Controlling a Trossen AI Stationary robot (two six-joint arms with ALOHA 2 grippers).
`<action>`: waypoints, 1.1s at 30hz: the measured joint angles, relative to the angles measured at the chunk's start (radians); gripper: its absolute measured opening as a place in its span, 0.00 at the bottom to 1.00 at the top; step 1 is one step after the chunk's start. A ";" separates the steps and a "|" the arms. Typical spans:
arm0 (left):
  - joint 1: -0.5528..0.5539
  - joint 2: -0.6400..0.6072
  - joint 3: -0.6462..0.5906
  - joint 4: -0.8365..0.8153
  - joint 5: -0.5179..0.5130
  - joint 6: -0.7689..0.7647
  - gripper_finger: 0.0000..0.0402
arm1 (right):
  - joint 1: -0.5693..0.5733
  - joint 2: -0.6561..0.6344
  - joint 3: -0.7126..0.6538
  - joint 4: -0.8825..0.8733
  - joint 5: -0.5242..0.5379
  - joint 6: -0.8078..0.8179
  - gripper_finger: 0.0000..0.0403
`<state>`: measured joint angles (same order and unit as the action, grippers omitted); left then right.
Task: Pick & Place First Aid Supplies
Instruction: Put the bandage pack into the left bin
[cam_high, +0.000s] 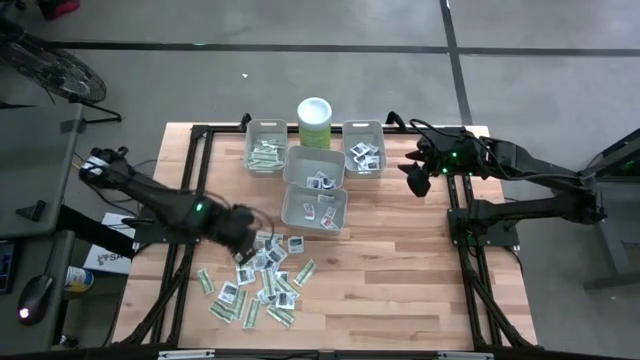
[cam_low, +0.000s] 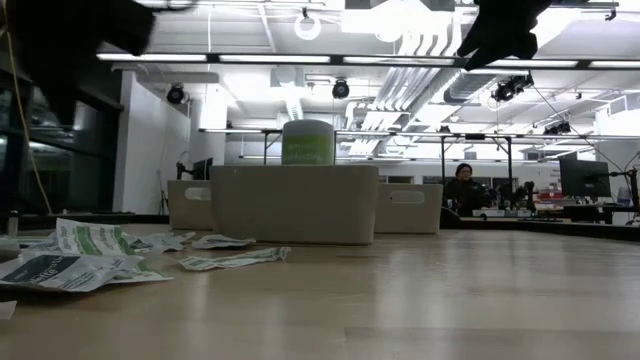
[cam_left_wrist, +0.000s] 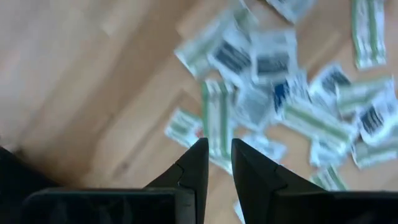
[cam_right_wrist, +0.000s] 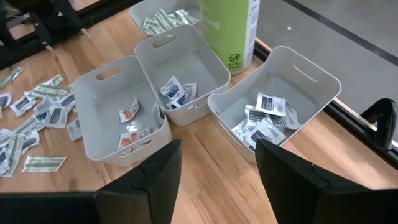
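Left gripper (cam_left_wrist: 216, 155) over the scattered first aid supplies (cam_high: 262, 282) on the counter (cam_high: 400, 270), fingers nearly closed, nothing visibly held; packets just ahead. Right gripper (cam_right_wrist: 217, 158) half open, empty, behind grey bins (cam_right_wrist: 186, 68)

Packets (cam_high: 262, 280): pale green-and-white strips, white squares with dark print. Bins (cam_right_wrist: 186, 68): grey. Canister (cam_high: 315, 124): pale green, white lid; table (cam_high: 400, 270): light wood.
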<state>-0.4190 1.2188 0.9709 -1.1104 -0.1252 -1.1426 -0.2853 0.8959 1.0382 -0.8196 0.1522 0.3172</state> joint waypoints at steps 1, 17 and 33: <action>-0.038 0.004 0.000 0.000 0.000 -0.033 0.17 | 0.000 0.000 0.000 0.000 -0.003 -0.004 0.49; -0.507 0.129 -0.001 0.093 0.052 -0.477 0.17 | 0.000 0.000 0.000 -0.001 -0.003 -0.016 0.49; -0.684 0.362 -0.001 0.246 0.136 -0.724 0.45 | 0.000 0.000 0.000 0.000 -0.003 -0.030 0.49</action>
<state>-1.1034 1.5804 0.9703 -0.8646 0.0110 -1.8667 -0.2852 0.8955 1.0382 -0.8200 0.1497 0.2871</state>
